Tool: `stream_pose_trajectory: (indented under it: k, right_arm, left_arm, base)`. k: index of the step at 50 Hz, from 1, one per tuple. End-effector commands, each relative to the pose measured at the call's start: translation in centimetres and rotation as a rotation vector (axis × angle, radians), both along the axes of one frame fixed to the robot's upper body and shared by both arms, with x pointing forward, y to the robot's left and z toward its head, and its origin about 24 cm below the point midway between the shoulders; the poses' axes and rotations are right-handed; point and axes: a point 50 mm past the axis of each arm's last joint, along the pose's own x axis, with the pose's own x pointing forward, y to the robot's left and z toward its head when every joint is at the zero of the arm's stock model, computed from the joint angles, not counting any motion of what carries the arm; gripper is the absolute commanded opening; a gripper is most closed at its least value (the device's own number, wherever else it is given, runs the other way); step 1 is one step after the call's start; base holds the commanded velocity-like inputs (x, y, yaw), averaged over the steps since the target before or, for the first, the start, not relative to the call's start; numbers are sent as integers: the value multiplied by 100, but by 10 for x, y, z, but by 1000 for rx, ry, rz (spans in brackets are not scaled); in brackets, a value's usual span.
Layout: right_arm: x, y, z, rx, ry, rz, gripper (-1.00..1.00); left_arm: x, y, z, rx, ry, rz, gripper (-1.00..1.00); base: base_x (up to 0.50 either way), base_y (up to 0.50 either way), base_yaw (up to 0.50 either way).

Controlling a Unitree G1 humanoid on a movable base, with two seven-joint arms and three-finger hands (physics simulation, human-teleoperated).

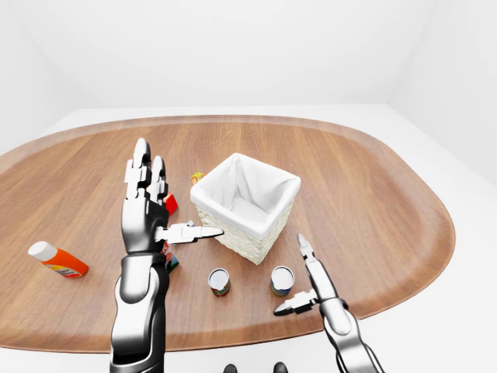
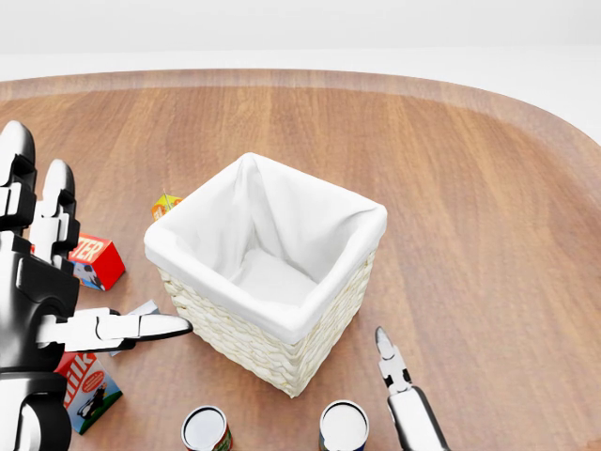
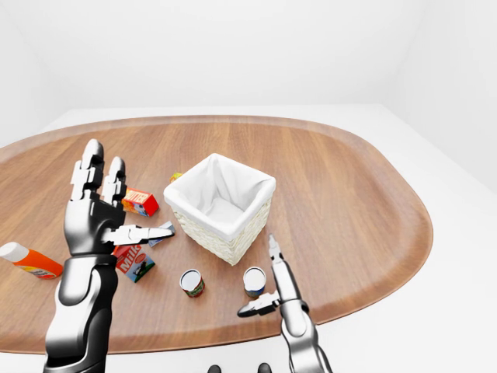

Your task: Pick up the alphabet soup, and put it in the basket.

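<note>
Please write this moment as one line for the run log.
right hand: open, beside a can | left hand: open, raised | basket: empty

Large oval wood-grain table (image 1: 373,194) with a rounded raised rim fills the frame centre. Plain white walls (image 1: 233,47) across the top; white floor (image 1: 466,311) lower right. Even, diffuse light.

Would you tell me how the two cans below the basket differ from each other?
The left can has a red-and-green label; the right can has a dark blue one. The right can stands beside the open right hand; the left can stands apart from both hands. Both are upright on the table, with pale lids.
</note>
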Motion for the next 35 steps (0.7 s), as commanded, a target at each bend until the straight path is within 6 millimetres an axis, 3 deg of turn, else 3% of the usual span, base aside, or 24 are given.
stream_pose_trajectory:
  k: [1,35]
  right_arm:
    - [6,2,-9,-65,32,29,100]
    - [21,11,-37,-194,161,137,100]
  left_arm:
    - [1,0,-2,0,9,0,100]
    - [2,-1,-5,3,24,-4,100]
  base:
    - [0,0,0]
    - [0,0,0]
